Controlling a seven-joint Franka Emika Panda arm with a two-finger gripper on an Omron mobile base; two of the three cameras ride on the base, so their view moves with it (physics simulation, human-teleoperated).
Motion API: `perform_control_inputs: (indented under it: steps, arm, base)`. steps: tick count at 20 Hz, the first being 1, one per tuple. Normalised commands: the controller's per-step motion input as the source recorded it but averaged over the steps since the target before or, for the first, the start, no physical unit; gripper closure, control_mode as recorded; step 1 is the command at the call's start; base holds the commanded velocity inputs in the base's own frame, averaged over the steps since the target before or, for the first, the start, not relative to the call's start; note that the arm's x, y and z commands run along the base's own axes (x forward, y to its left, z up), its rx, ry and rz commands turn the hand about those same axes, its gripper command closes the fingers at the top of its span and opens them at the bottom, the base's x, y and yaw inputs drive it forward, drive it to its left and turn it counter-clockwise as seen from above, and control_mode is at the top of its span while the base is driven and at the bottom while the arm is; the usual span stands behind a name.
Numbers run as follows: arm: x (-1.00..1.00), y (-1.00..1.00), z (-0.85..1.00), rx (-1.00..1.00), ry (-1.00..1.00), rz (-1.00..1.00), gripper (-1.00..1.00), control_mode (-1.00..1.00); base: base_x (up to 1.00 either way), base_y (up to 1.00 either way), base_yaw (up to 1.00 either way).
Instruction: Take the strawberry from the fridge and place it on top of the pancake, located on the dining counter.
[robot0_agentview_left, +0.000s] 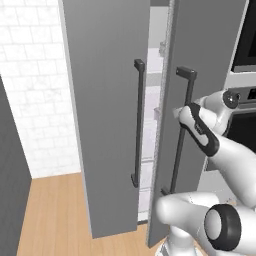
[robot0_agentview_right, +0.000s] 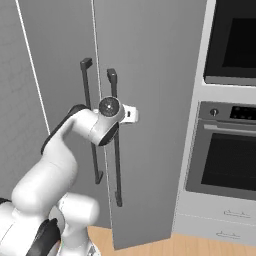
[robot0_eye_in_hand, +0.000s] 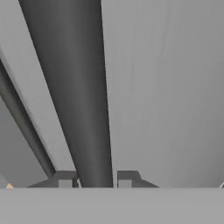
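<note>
One fridge (robot0_agentview_left: 107, 125), tall and matte grey; two doors on it, the left door (robot0_agentview_left: 100, 150) swung ajar and the right door (robot0_agentview_left: 200, 50) beside it; two long dark vertical bar handles, one per door, the left handle (robot0_agentview_left: 137, 125) and the right handle (robot0_agentview_left: 181, 135); several white shelves (robot0_agentview_left: 154, 112) glimpsed through the gap between the doors, too narrow a slice to count them; two black built-in ovens stacked to the right, an upper oven (robot0_agentview_right: 232, 42) and a lower oven (robot0_agentview_right: 227, 155); two white drawers (robot0_agentview_right: 220, 225) under the lower oven; one white-tiled wall (robot0_agentview_left: 37, 85); one wood floor (robot0_agentview_left: 55, 220); one gripper (robot0_eye_in_hand: 95, 178), with two dark fingertips (robot0_eye_in_hand: 64, 178).
</note>
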Motion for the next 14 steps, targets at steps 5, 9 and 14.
perform_control_inputs:
  steps: [5, 9, 14]
  arm:
    - [-0.32, -0.42, -0.08, -0.01, 0.05, 0.00, -1.00, -1.00]
    - [-0.11, 0.04, -0.15, -0.13, 0.05, 0.00, -1.00, -1.00]
    - [-0.97, 0.00, 0.07, -0.01, -0.08, 0.08, -1.00, -1.00]
  base:
    - [0.00, 0.00, 0.00]
    - [0.00, 0.00, 0.00]
    - [0.00, 0.00, 0.00]
